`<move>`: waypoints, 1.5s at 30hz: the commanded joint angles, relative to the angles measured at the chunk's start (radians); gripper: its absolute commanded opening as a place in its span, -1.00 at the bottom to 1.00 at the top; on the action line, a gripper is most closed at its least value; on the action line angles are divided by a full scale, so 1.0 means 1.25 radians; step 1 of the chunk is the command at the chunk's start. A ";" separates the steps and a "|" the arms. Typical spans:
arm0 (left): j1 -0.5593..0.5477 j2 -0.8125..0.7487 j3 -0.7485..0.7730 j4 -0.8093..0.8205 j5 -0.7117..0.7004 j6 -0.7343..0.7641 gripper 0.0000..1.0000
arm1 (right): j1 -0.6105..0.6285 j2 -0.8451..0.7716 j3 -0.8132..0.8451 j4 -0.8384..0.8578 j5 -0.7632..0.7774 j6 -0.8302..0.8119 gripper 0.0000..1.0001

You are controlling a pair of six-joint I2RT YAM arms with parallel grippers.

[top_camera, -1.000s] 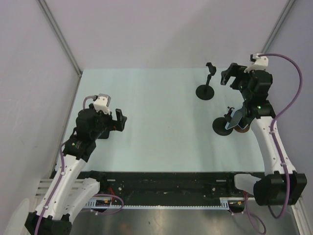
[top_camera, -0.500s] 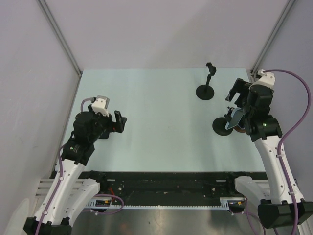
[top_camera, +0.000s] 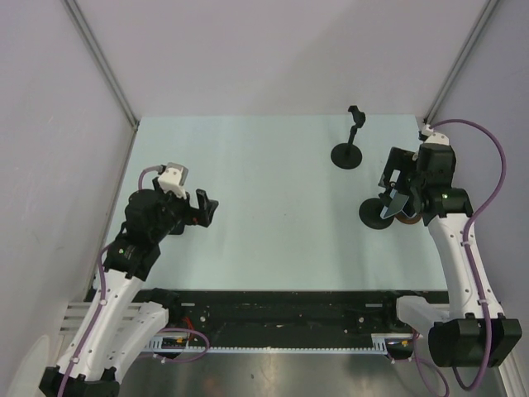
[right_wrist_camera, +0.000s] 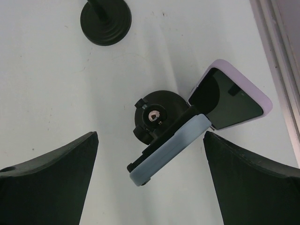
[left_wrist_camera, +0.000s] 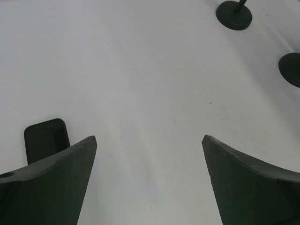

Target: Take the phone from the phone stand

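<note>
A phone (right_wrist_camera: 171,150) in a blue-grey case sits tilted in the clamp of a black phone stand (right_wrist_camera: 157,117) with a round base. From above, the phone (top_camera: 399,199) and stand (top_camera: 376,213) are at the table's right side. My right gripper (right_wrist_camera: 151,136) hovers open directly above them, one finger on each side of the phone and not touching it; in the top view the right gripper (top_camera: 395,178) is just behind the phone. My left gripper (top_camera: 204,208) is open over the left of the table, far from the stand, with nothing between its fingers (left_wrist_camera: 70,164).
A second, empty black stand (top_camera: 351,153) is behind the first, its base (right_wrist_camera: 105,21) also in the right wrist view. A lilac-cased phone (right_wrist_camera: 232,101) sits tilted on a brown round stand beside the loaded stand. A dark phone (left_wrist_camera: 45,138) lies flat near my left gripper. A rail (right_wrist_camera: 276,51) marks the table's right edge.
My right arm has swung from the back right corner toward the near side and now hangs over the phone stand. The left arm has barely shifted. Both grippers stayed open.
</note>
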 commanded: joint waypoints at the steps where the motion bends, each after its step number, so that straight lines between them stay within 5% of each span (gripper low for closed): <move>1: -0.007 0.005 -0.003 0.027 0.050 0.016 1.00 | -0.023 0.020 0.004 0.010 -0.067 -0.019 1.00; 17: -0.007 0.032 -0.003 0.029 0.076 0.014 1.00 | -0.007 -0.035 0.007 -0.106 -0.177 -0.009 0.97; 28: -0.007 0.042 -0.003 0.030 0.087 0.011 1.00 | -0.007 -0.052 0.008 -0.059 0.055 -0.017 0.99; 37: -0.010 0.035 -0.004 0.032 0.094 0.012 1.00 | -0.007 0.058 0.056 -0.012 -0.052 -0.093 0.99; 45: -0.023 0.031 -0.006 0.032 0.097 0.016 1.00 | -0.007 0.114 0.109 -0.035 0.007 -0.139 1.00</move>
